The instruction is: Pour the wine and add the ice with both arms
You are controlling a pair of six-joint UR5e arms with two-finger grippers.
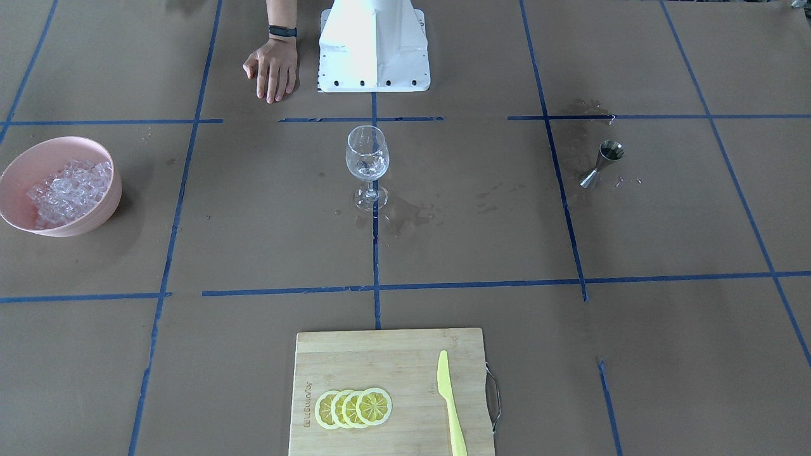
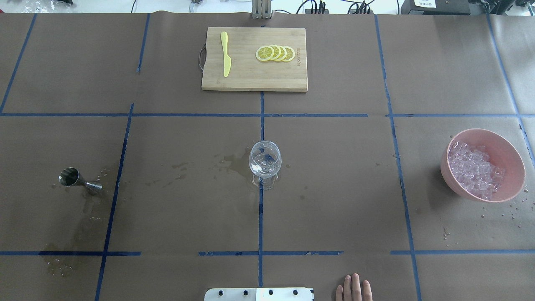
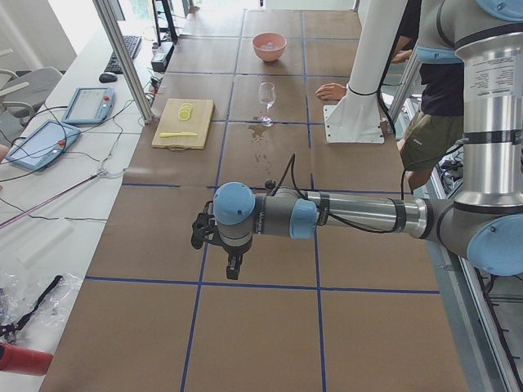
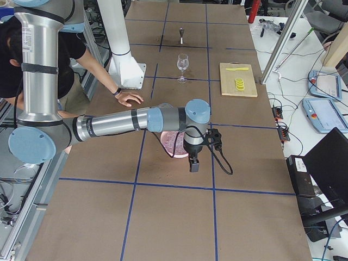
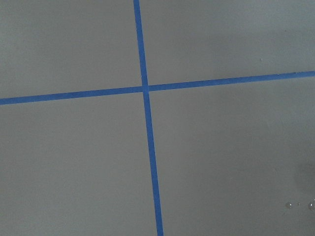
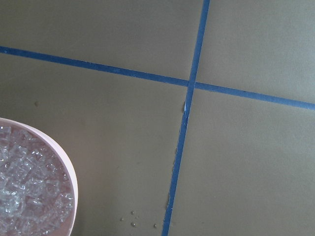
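A clear wine glass [image 1: 367, 161] [image 2: 265, 163] stands upright at the table's middle with a little clear content in its bowl. The ice [image 1: 70, 190] [image 2: 474, 169] [image 6: 24, 196] is heaped in a pink bowl [image 1: 95, 218] [image 2: 501, 146]. Wine is out of view. My left gripper [image 3: 233, 265] hangs over bare table at the near end in the exterior left view. My right gripper [image 4: 193, 163] hangs just beside the pink bowl [image 4: 173, 147]. Both show only in side views, so I cannot tell whether they are open or shut.
A steel jigger [image 1: 602, 161] [image 2: 73, 177] stands amid wet stains. A wooden cutting board [image 1: 389, 361] [image 2: 255, 75] carries lemon slices [image 1: 353, 407] and a yellow knife [image 1: 451, 405]. A person's hand [image 1: 272, 69] [image 2: 354, 288] rests flat by the white robot base [image 1: 374, 50].
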